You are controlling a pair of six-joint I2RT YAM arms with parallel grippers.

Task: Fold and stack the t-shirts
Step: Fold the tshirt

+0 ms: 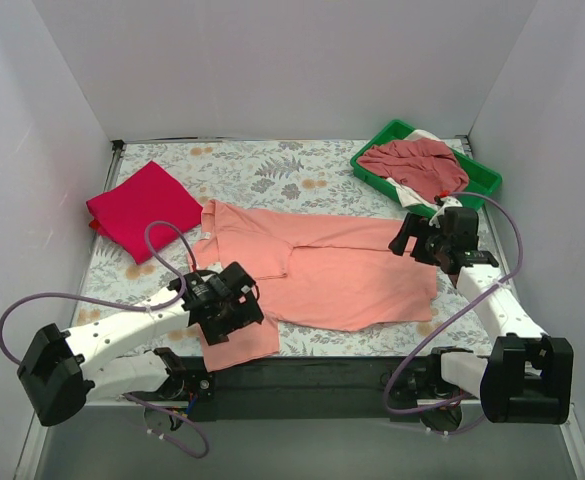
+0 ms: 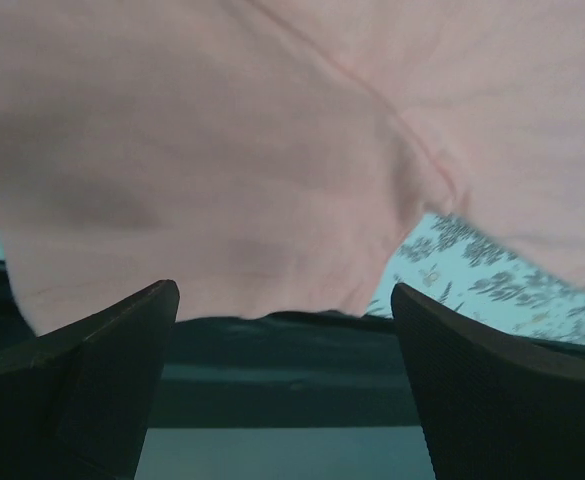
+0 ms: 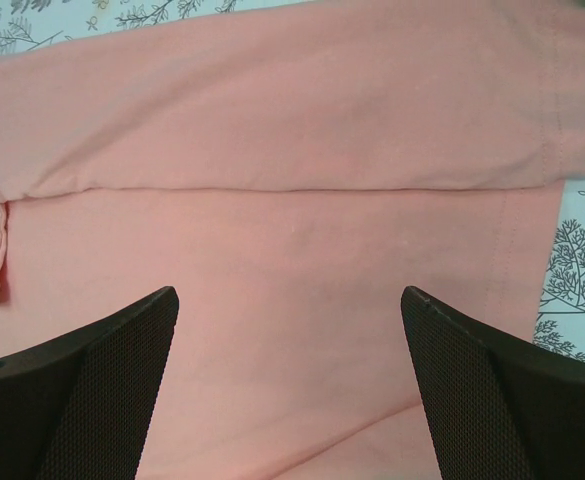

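A salmon-pink t-shirt [image 1: 342, 275] lies spread flat across the middle of the table, its top part folded over. A crimson-red t-shirt [image 1: 144, 205] lies folded at the far left. A dusty rose-red t-shirt [image 1: 417, 165] and a white one [image 1: 409, 194] are bunched in the green tray. My left gripper [image 1: 234, 318] is open and empty over the pink shirt's near-left flap [image 2: 222, 150], by the table's front edge. My right gripper [image 1: 412, 240] is open and empty above the pink shirt's right side [image 3: 292, 200].
The green plastic tray [image 1: 375, 140] stands at the back right corner. White walls close the table on three sides. The table's black front edge [image 2: 292, 370] shows just under the left fingers. The floral tablecloth [image 1: 262, 170] covers the table.
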